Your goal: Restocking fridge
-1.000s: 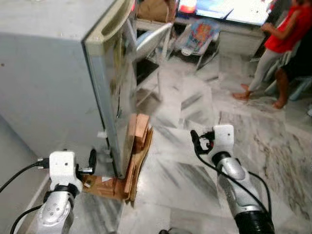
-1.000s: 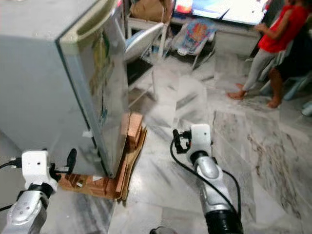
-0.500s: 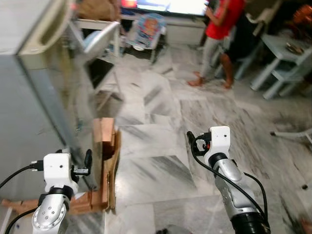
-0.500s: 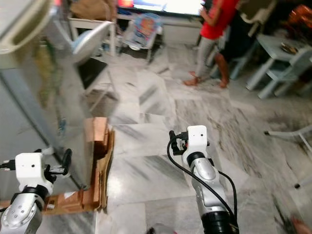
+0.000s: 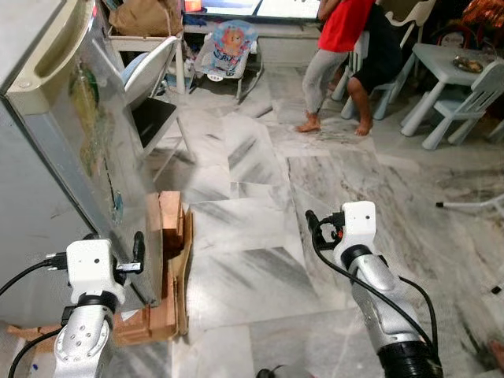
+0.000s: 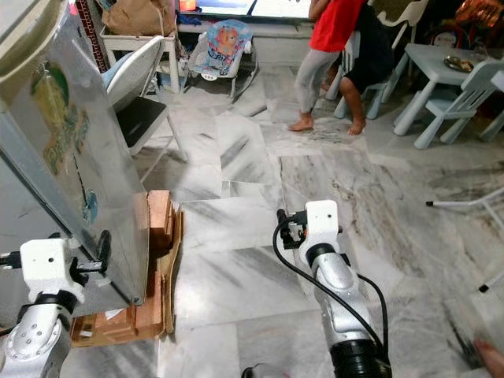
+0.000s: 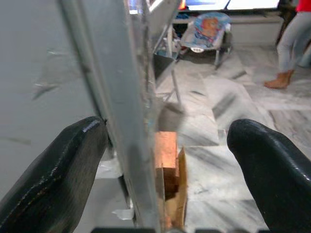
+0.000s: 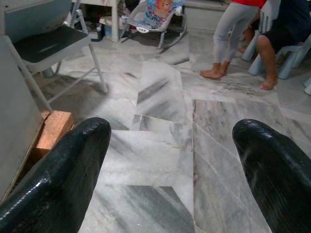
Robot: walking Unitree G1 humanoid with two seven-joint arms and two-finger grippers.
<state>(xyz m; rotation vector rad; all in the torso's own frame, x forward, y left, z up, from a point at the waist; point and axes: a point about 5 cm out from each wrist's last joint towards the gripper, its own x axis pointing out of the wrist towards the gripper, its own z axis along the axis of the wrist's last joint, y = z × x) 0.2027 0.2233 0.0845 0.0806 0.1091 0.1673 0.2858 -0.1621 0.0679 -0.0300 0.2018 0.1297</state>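
Note:
The grey fridge (image 5: pixel 47 157) stands at my left, its front door (image 6: pixel 71 157) carrying stickers and a long handle recess at the top. My left gripper (image 7: pixel 165 160) is open low at the fridge's front corner. In the left wrist view the door's edge runs between its two black fingers (image 7: pixel 63 170). My right gripper (image 8: pixel 170 160) is held open over the bare marble floor (image 5: pixel 260 260), with nothing between its fingers. In the left eye view it sits at centre right, apart from the fridge.
Wooden blocks and flattened cardboard (image 5: pixel 169 260) lie under the fridge's front. A folding chair (image 5: pixel 153 87) and a baby bouncer (image 5: pixel 224 47) stand behind. A person in a red shirt (image 5: pixel 342 31) stands by another seated person. A small table with chairs (image 5: pixel 457 79) is at far right.
The whole view has swung to the right and settled, so the camera moved. The fridge now shows sharper at my left, and my left gripper sits closer to its door edge.

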